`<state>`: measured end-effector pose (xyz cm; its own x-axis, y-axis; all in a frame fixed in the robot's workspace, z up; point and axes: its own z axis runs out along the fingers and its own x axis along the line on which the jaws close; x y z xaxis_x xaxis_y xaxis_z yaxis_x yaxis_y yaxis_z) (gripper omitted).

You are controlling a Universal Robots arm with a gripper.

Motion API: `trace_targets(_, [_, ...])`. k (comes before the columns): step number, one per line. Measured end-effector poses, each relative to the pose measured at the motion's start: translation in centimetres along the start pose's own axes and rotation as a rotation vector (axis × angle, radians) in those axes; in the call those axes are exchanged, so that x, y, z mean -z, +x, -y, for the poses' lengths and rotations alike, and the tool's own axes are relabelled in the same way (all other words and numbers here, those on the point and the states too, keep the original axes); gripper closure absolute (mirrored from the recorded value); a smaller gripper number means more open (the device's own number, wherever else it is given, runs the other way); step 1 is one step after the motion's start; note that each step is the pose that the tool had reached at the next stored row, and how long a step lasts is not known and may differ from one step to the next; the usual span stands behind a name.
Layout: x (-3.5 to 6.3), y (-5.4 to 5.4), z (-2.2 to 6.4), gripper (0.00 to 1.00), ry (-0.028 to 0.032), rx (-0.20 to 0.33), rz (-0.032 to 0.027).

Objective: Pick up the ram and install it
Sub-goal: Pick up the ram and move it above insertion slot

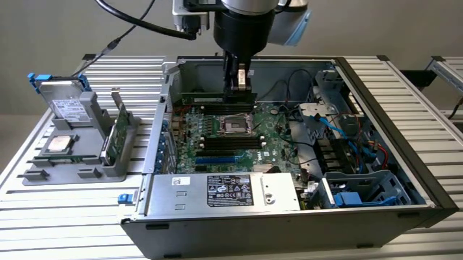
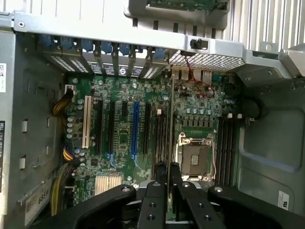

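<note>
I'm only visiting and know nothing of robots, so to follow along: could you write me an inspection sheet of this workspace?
Surface: slatted metal table bearing an open computer case and a grey holder.
Job's things: the ram held on edge over the motherboard, beside the processor socket; whether it is seated, cannot tell.
Clutter: the holder carries a drive, a silver chip and a green card.
Grippers: gripper shut on the ram, inside the case.
Cables: black cable by the arm; blue wires in the case.
Surroundings: another slatted frame at the exterior view's right.
</note>
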<state>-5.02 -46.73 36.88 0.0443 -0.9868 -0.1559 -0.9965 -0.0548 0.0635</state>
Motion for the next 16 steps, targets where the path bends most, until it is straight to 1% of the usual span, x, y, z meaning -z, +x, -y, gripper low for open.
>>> trace_targets(1, [-0.01,0.0,0.23,0.86,-0.0005,-0.001,-0.0130])
trace_targets(2, [-0.03,-0.1,0.48,0.86,-0.0011,-0.002,-0.0240])
trace_targets(3, [-0.07,-0.2,0.73,0.86,-0.0015,-0.002,-0.0336])
trace_targets(6, [-0.18,-0.4,1.49,0.86,-0.0026,-0.004,-0.0600])
trace_targets(8, [-0.28,-0.7,2.22,0.86,-0.0032,-0.005,-0.0722])
trace_targets(9, [-0.57,-1.4,3.26,0.86,-0.0036,-0.006,-0.0844])
trace_targets(12, [-1.01,-2.2,3.69,0.86,-0.0039,-0.007,-0.0910])
trace_targets(15, [-1.39,-2.7,3.77,0.86,-0.0042,-0.007,-0.0977])
trace_targets(16, [-1.84,-3.1,3.82,0.86,-0.0043,-0.009,-0.1032])
